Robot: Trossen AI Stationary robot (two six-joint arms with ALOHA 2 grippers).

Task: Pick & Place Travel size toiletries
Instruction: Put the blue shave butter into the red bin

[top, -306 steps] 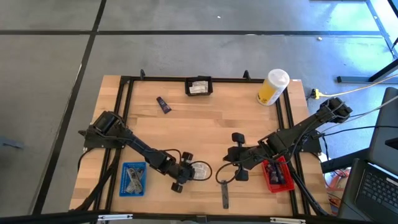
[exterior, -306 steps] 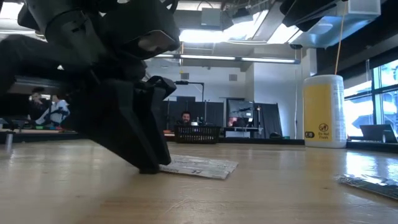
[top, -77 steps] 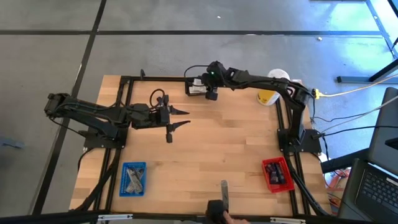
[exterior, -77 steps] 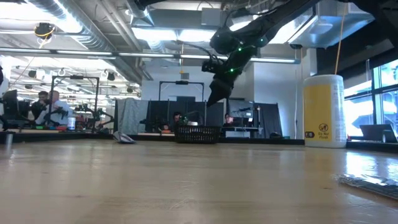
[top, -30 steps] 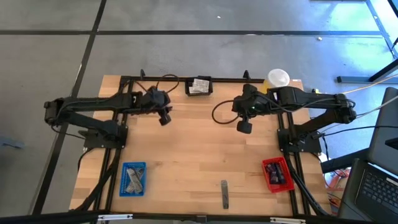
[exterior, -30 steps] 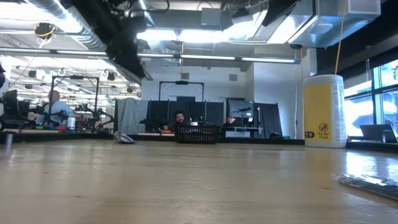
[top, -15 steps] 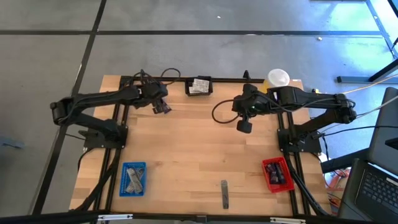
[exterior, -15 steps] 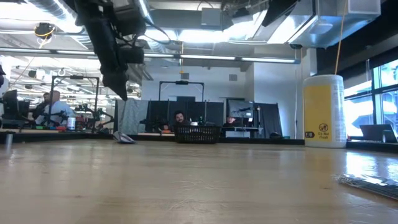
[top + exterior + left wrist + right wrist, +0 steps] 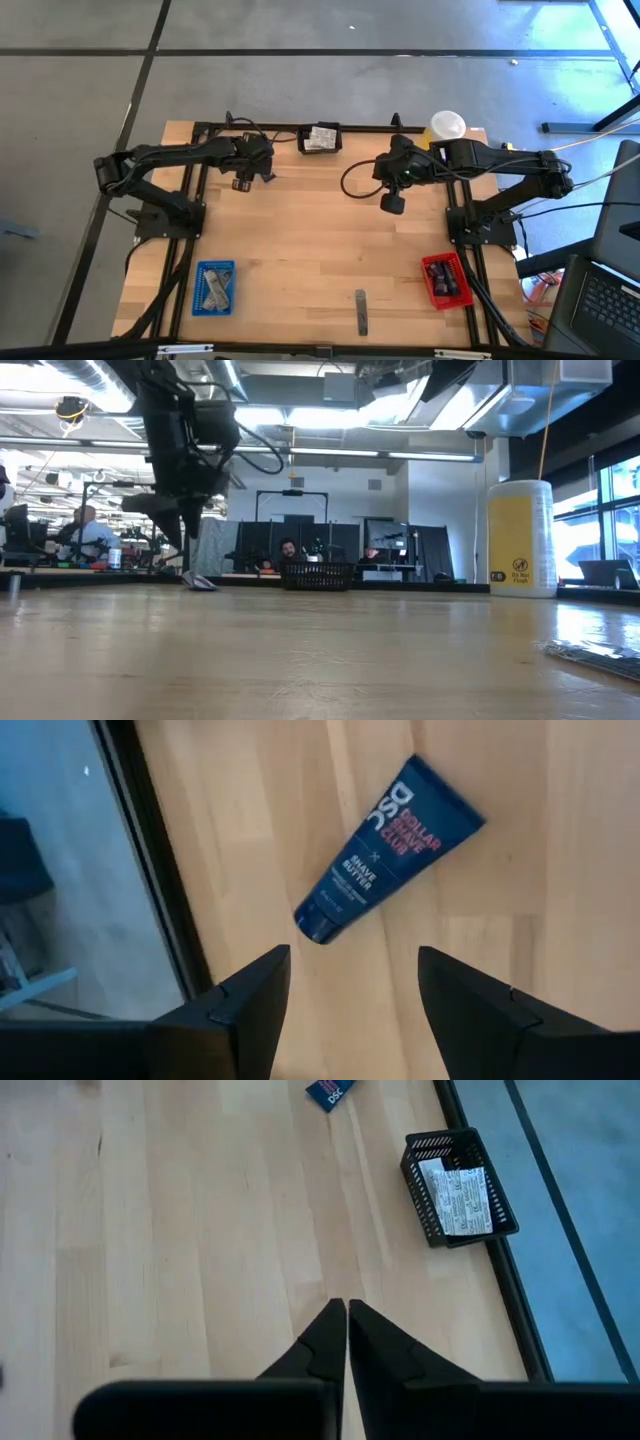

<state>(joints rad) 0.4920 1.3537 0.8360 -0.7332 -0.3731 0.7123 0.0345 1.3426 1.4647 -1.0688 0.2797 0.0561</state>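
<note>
A dark blue tube (image 9: 390,848) lies flat on the wood near the table's far left, close to the black frame rail (image 9: 150,870). It also shows in the low view (image 9: 198,581). My left gripper (image 9: 352,988) hangs open just above it, pointing steeply down, and touches nothing; the same gripper shows in the high view (image 9: 248,172). My right gripper (image 9: 392,203) waits shut in the air over the table's far right (image 9: 346,1325). A grey stick (image 9: 361,312) lies near the front edge.
A black basket (image 9: 320,138) with white sachets stands at the far edge. A yellow container with a white cap (image 9: 440,135) stands far right. A blue tray (image 9: 214,287) sits front left and a red tray (image 9: 445,280) front right. People sit in the room behind.
My left gripper has risen and moved over to the blue tube, shifting toward the table's left edge, and its wrist has rolled. The tube has stayed where it lay.
</note>
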